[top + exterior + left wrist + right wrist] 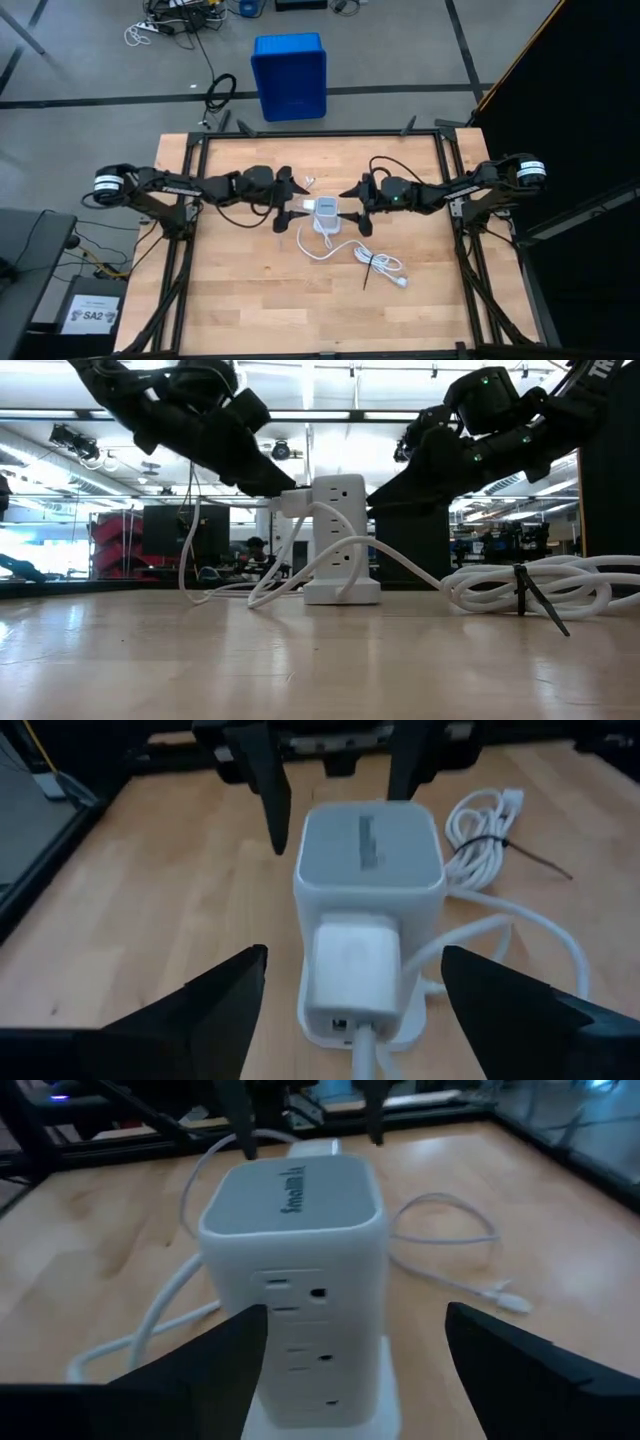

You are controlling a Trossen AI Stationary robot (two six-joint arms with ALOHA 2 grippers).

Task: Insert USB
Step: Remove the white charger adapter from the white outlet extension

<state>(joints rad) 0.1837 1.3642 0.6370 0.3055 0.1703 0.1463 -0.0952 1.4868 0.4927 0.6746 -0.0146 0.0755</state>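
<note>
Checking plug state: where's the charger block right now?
High view: the charger block sits mid-table, plugged into the left-arm side of the white power tower, between the open left gripper and right gripper.

A blue bin (289,76) stands on grey floor (420,60) beyond the table (250,300).

Power tower (292,1270) smooth white plastic (matt top); table (250,300) pale wood, light sheen.
</note>
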